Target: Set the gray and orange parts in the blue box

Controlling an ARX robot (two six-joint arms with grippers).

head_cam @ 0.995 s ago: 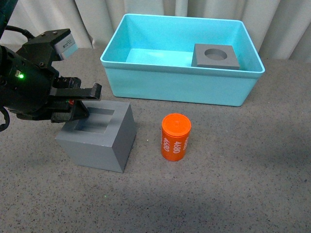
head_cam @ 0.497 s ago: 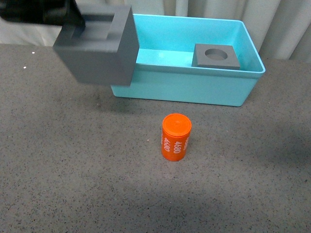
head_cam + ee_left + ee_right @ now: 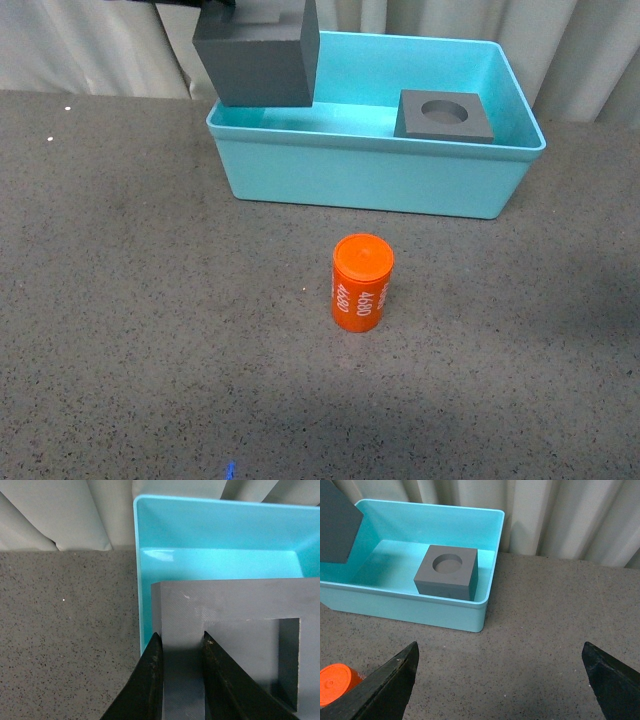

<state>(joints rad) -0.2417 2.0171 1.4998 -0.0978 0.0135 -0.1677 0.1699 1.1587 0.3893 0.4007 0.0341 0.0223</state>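
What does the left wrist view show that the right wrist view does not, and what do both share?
Left wrist only: the left end effector shut on a wall of the held gray cube, and that cube's square recess. Right wrist only: the open right end effector, the round-recess gray cube inside the blue box, and the orange cylinder on the table. Both: the blue box, the held cube (one plain face in the right wrist view), the curtain and the table.

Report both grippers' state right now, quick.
Left gripper: shut on the gray cube with the square recess, held above the blue box at its left end.
Right gripper: open, holding nothing.
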